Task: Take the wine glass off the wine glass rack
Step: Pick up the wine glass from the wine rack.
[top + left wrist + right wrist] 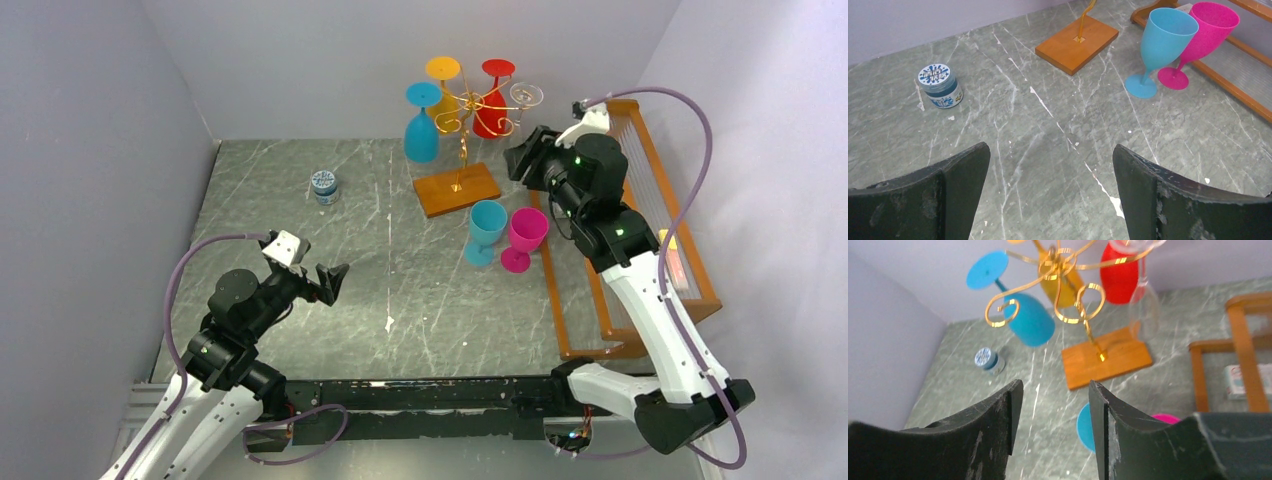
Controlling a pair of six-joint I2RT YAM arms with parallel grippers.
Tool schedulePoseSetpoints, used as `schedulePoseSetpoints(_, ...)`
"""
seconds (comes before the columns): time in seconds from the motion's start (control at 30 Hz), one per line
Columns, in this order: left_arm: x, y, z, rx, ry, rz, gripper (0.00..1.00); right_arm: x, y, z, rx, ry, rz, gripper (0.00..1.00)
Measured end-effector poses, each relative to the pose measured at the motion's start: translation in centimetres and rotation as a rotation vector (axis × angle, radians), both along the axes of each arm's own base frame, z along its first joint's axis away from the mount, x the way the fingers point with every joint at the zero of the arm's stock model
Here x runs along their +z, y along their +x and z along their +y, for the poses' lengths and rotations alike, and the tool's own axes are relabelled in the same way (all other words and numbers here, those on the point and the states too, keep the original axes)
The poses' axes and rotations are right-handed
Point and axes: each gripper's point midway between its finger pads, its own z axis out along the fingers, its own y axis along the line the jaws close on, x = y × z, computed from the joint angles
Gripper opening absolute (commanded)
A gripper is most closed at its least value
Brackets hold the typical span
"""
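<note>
Wine glass rack: gold wire tree on a brown wooden base, standing at about twelve o'clock on the grey marbled table, toward the far wall.
Left gripper: raised at about nine o'clock of the table, well apart from the rack. Its fingers are spread wide with nothing between them.
Jar: small, with a blue-and-white lid, upright at about nine o'clock of the rack's base and well apart from it.
Blue wine glass: hangs bowl-down from a scroll arm at nine o'clock of the stem.
Yellow wine glass: hangs bowl-down at about eleven o'clock.
Red wine glass: hangs bowl-down at about one o'clock.
Clear wine glass: hangs bowl-down at about two o'clock, on the outermost arm on that side.
Light blue glass: upright on the table at about five o'clock of the base, near it.
Pink glass: upright just beside the light blue glass, at its three o'clock. Whether the two bowls touch cannot be told.
Right gripper: raised at three o'clock of the rack, near the clear wine glass but apart from it — fingers parted, nothing between them.
Orange wooden frame: runs along the table's three o'clock edge, with clear rods across it.
</note>
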Motion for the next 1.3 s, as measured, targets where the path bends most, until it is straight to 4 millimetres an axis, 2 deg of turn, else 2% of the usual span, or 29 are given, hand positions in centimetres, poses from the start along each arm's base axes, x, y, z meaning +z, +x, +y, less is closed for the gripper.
schedulePoseSetpoints(0.13,0.0,0.0,0.0,-0.001,0.000,0.000,0.97,3.1,1.3,-1.7,-0.084,-0.023,-0.057,0.55)
schedulePoseSetpoints(0.23,0.0,0.0,0.0,-0.003,0.000,0.000,0.97,5.2,3.2,-3.0,-0.137,-0.023,-0.081,0.55)
schedulePoseSetpoints(0.33,0.0,0.0,-0.1,-0.003,0.000,0.000,0.97,6.1,5.6,-4.3,-0.169,-0.015,-0.074,0.56)
schedulePoseSetpoints(0.4,0.0,0.0,-0.1,-0.004,0.000,0.000,0.97,5.6,7.4,-5.0,-0.174,-0.006,-0.048,0.56)
schedulePoseSetpoints(0.5,0.0,0.0,-0.1,-0.004,0.000,0.000,0.97,3.7,9.9,-5.7,-0.165,0.016,0.022,0.56)
schedulePoseSetpoints(0.7,0.0,0.0,-0.1,-0.004,0.000,0.000,0.97,0.7,13.1,-6.4,-0.160,0.078,0.114,0.57)
schedulePoseSetpoints(0.87,0.0,0.0,-0.1,-0.005,0.000,0.000,0.97,0.6,14.8,-7.2,-0.179,0.118,0.126,0.59)
schedulePoseSetpoints(1.1,0.0,-0.1,-0.2,-0.012,0.000,0.000,0.97,1.1,16.8,-9.6,-0.215,0.206,0.117,0.60)
schedulePoseSetpoints(1.2,0.0,-0.1,-0.2,-0.014,-0.001,0.000,0.97,0.4,17.9,-10.2,-0.214,0.252,0.127,0.57)
schedulePoseSetpoints(1.3,0.0,-0.2,-0.3,-0.018,-0.001,0.000,0.97,-1.1,19.1,-9.8,-0.189,0.282,0.161,0.57)
